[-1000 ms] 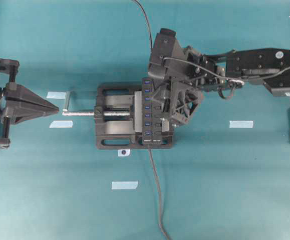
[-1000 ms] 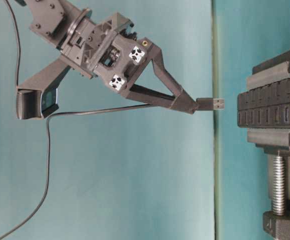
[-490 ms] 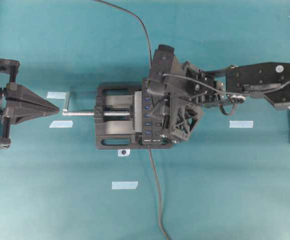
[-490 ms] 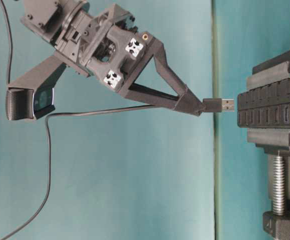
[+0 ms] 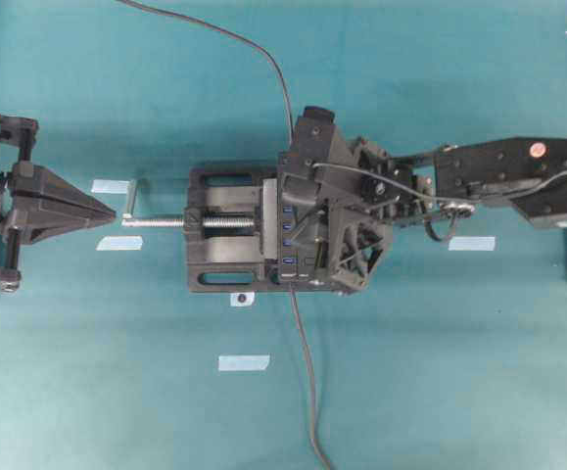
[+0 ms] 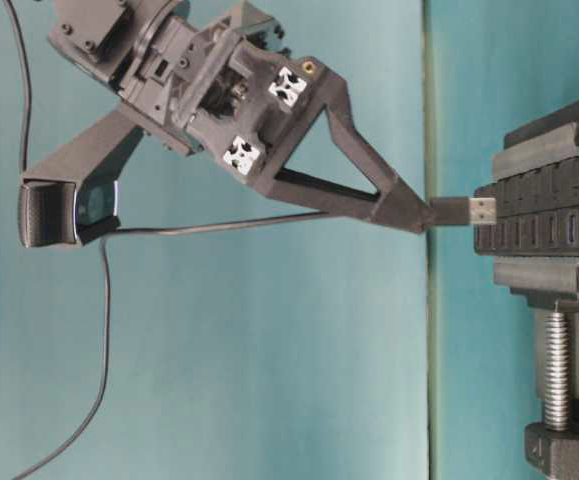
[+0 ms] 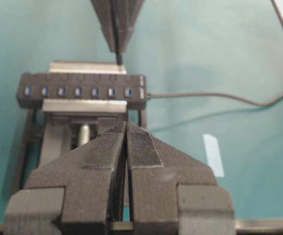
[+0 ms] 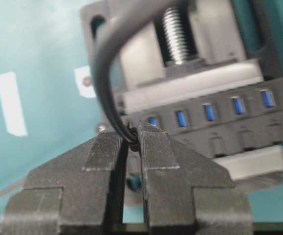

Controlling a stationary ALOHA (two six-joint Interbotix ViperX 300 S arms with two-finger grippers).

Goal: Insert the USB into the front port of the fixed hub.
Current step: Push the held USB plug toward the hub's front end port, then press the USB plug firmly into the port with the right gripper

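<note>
Both pincers shut: right gripper clamped on USB, tip nearly at fixed hub; left gripper holding nothing

Matt black plastic fixed hub, ribbed matt gripper pads — bright threaded metal vise screw.

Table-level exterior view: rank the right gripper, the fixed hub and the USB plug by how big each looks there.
1. right gripper, though it may sit nearer the camera.
2. fixed hub.
3. USB plug, clearly smallest.
</note>
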